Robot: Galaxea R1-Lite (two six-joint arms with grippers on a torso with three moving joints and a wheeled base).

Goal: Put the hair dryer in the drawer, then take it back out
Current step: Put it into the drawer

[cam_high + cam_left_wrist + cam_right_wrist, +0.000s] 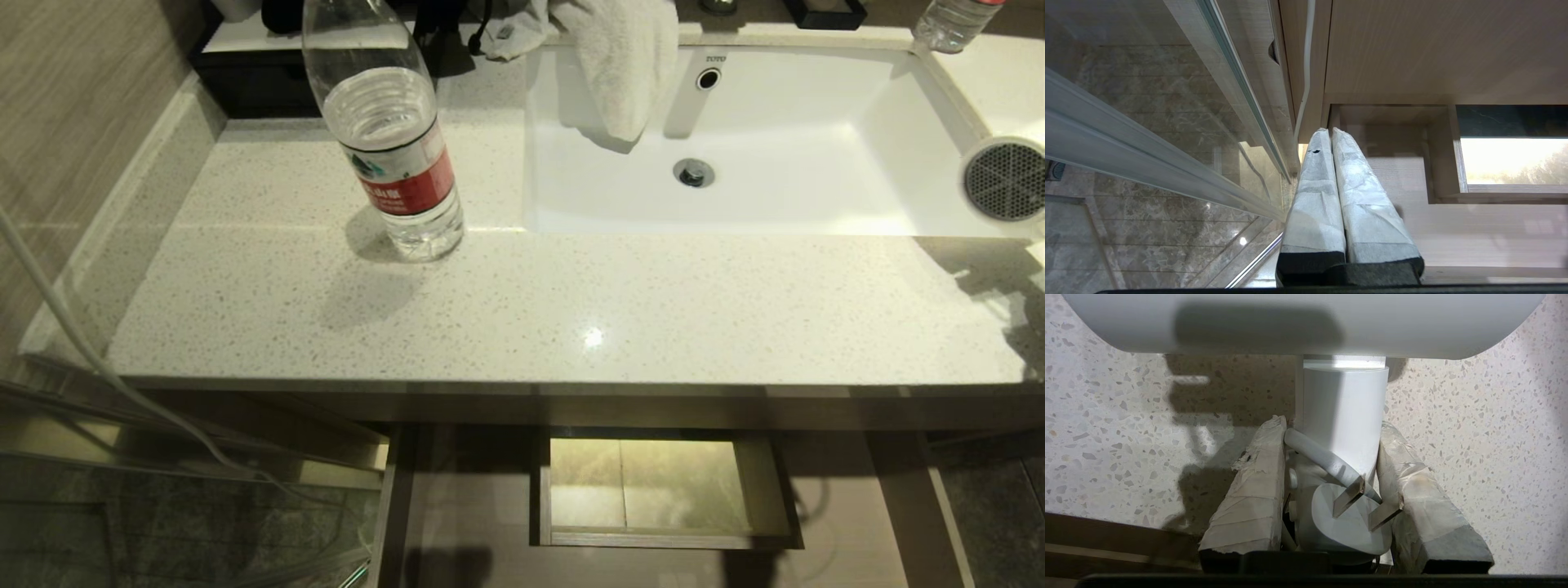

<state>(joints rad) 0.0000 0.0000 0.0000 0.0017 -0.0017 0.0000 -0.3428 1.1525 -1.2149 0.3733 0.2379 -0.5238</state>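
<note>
Right jaws point(1331, 457) clamp the hair dryer point(1006, 180) handle at three o'clock; left jaws point(1331, 163) are pressed together, empty. Cord and plug may snag the drawer point(653, 490) at six o'clock.

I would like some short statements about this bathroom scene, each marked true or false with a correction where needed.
1. The right gripper is closed on the hair dryer by its handle. True.
2. The hair dryer lies inside the drawer. False: it is held above the countertop, at the right edge of the head view.
3. The drawer is pulled open. True.
4. The water bottle lies on its side. False: it stands upright.
5. The left gripper holds a towel. False: it is shut on nothing.
</note>
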